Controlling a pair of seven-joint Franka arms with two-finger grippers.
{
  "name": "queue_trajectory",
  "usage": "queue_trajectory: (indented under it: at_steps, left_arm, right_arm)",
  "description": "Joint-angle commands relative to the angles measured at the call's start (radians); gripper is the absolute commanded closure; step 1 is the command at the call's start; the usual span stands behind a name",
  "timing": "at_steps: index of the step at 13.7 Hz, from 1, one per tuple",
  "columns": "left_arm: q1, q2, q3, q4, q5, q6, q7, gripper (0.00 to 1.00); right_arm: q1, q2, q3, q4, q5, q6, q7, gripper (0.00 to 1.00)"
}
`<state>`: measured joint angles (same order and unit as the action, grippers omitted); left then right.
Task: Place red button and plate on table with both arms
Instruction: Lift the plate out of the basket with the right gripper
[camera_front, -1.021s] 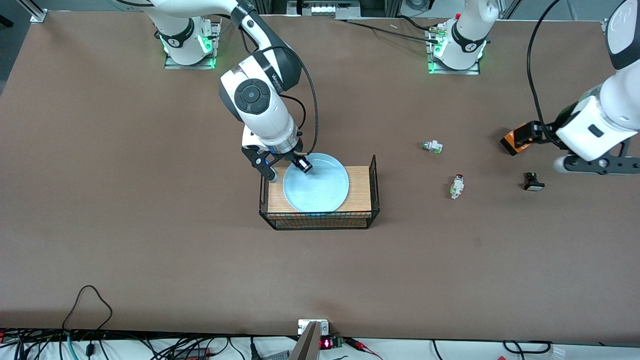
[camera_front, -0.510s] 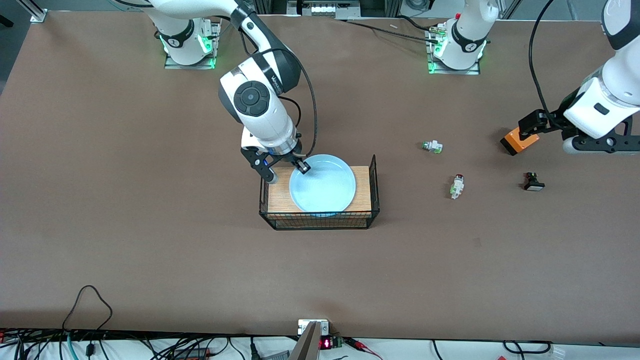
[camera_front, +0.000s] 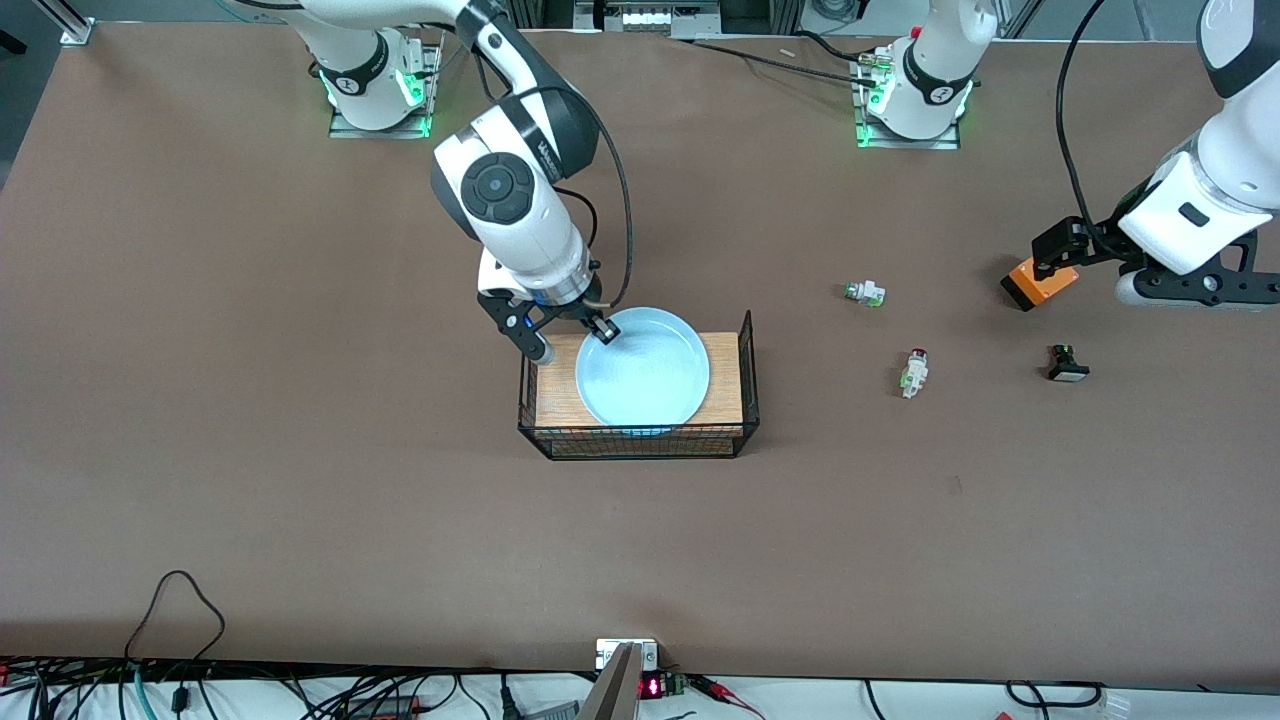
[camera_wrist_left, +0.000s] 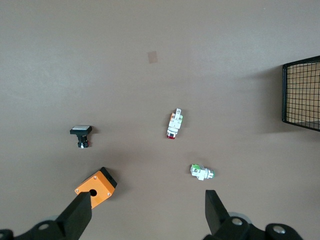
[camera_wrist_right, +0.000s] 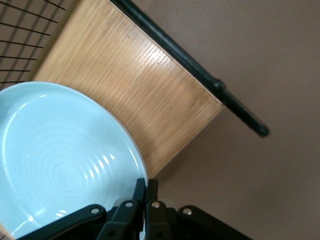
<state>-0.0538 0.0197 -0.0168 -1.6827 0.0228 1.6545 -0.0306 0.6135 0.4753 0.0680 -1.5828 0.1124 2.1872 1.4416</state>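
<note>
The pale-blue plate (camera_front: 645, 368) is over the wooden board (camera_front: 555, 385) in the black wire basket (camera_front: 745, 380). My right gripper (camera_front: 600, 333) is shut on the plate's rim at the edge nearest the right arm's base. The right wrist view shows the two fingers pinched on that rim (camera_wrist_right: 146, 185) and the plate (camera_wrist_right: 55, 160). The red button (camera_front: 913, 372) lies on the brown table (camera_front: 300, 450) between the basket and the left arm's end. My left gripper (camera_front: 1195, 288) is open and empty, high over the table beside the orange box; the left wrist view shows the gripper (camera_wrist_left: 147, 200) and the red button (camera_wrist_left: 174, 124).
A green-capped switch (camera_front: 865, 293) lies farther from the front camera than the red button. A black switch (camera_front: 1066, 363) and an orange box (camera_front: 1035, 285) lie toward the left arm's end. The basket's tall wire end (camera_wrist_left: 301, 92) faces the switches.
My right gripper has gripped the plate by its rim and shifted it slightly toward the left arm's end. My left gripper has moved toward its base end of the table.
</note>
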Motion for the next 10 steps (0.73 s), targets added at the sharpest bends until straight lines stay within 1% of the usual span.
queue_trajectory:
  at_steps: [1, 2, 4, 5, 7, 9, 10]
  left_arm:
    - [0.012, -0.017, -0.008, -0.014, 0.002, 0.013, 0.028, 0.00]
    - [0.014, -0.017, -0.006, -0.014, 0.000, 0.011, 0.028, 0.00]
    - [0.017, -0.014, -0.002, -0.014, 0.000, 0.011, 0.026, 0.00]
    - [0.017, -0.015, -0.002, -0.014, 0.002, 0.011, 0.026, 0.00]
    - [0.017, -0.014, -0.003, -0.014, 0.000, 0.011, 0.026, 0.00]
    - [0.017, -0.014, -0.006, -0.014, 0.002, 0.013, 0.024, 0.00]
    - [0.017, -0.015, -0.008, -0.014, 0.000, 0.011, 0.021, 0.00]
  right_arm:
    - [-0.014, -0.093, -0.014, 0.010, 0.015, -0.078, -0.013, 1.00]
    - [-0.023, -0.115, -0.014, 0.045, 0.016, -0.120, -0.015, 1.00]
    - [-0.037, -0.118, -0.014, 0.151, 0.044, -0.226, -0.020, 1.00]
    - [-0.052, -0.118, -0.013, 0.182, 0.046, -0.257, -0.039, 1.00]
    - [-0.087, -0.118, -0.014, 0.205, 0.055, -0.302, -0.114, 1.00]
    - [-0.156, -0.119, -0.016, 0.225, 0.110, -0.346, -0.215, 1.00]
    - [-0.210, -0.119, -0.016, 0.240, 0.125, -0.378, -0.289, 1.00]
